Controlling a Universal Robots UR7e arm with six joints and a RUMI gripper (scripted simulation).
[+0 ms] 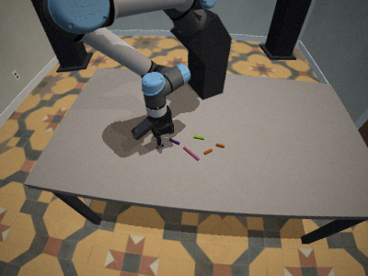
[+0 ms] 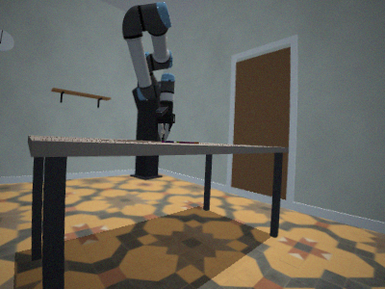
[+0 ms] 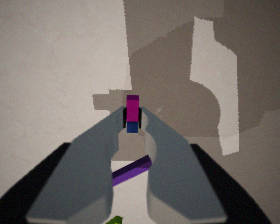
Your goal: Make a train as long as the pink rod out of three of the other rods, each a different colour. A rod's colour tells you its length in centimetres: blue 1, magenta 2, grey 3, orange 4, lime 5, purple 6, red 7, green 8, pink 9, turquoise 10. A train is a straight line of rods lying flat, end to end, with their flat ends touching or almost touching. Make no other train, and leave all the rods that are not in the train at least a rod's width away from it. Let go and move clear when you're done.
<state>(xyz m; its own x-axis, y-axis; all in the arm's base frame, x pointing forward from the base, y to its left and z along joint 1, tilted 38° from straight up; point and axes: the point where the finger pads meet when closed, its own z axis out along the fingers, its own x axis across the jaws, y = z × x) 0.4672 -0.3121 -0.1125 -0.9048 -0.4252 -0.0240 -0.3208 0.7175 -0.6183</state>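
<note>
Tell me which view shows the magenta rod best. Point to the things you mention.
The wrist view: the magenta rod (image 3: 132,109) (image 1: 157,147) appears large there, between the claw's (image 3: 132,117) (image 1: 159,144) (image 2: 165,140) fingertips. The top view shows only a tiny speck of it by the fingertips; in the exterior view I cannot make it out.

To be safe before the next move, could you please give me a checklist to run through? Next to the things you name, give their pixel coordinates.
1. Pincer (image 1: 159,143) (image 2: 165,139) (image 3: 132,108) closed on magenta rod (image 1: 157,147) (image 3: 132,108): ok.
2. Blue rod (image 1: 162,145) (image 3: 132,127) in line with magenta, no gap visible: ok.
3. Purple rod (image 1: 174,142) (image 3: 131,170) joined in line: not ok, apart and angled.
4. Magenta resting flat on the table: cannot tell.
5. Lime rod (image 1: 199,137) (image 3: 116,220) apart from purple: ok.
6. Pincer released and clear: not ok.
</note>
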